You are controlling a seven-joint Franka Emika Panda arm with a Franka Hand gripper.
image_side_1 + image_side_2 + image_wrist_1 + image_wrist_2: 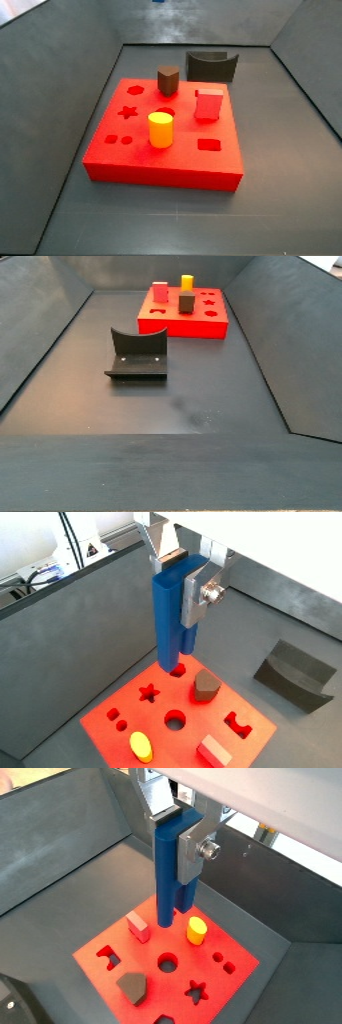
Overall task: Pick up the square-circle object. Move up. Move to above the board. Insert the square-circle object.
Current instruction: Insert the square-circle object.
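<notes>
- The pincer (178, 584), upper centre in both wrist views, grips the blue piece (170, 617) upright above the board (114, 734).
- Neither shows in the side views, except the blue piece's tip at the top edge of the first.
- I judge the 2 lobes need lining up with their hole before a slow, straight descent.

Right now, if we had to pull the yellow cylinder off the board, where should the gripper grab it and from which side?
Probably from straight above, jaws closing on the upper curved sides. The yellow cylinder stands upright on the board, so its whole height is exposed. The red block and brown peg stand apart from it, leaving finger room. The gripper is shut on the square-circle object, so that must go first.
</notes>
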